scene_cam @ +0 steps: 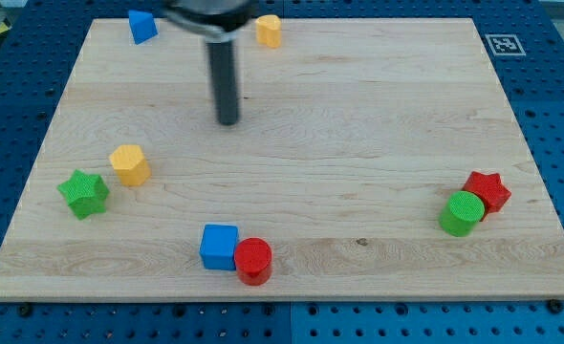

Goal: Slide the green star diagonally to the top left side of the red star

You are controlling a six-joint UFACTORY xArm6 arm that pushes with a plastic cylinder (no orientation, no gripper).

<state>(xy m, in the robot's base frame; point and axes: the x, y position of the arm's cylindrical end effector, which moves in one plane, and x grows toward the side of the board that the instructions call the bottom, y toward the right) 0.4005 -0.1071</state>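
My tip (227, 121) rested on bare board in the upper-left-centre area — touching no block, a plain rod holding nothing. The green star (83, 193) lay near the view's left edge, just beside the yellow block (129, 164). The red star (488, 190) sat at the far right, touching the green cylinder (462, 212) — well apart from the green star.

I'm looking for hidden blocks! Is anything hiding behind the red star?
Nothing shows behind the red star, only bare wooden board toward the view's top. The green cylinder sits in front, touching it and covering its lower left edge. My tip is far away.
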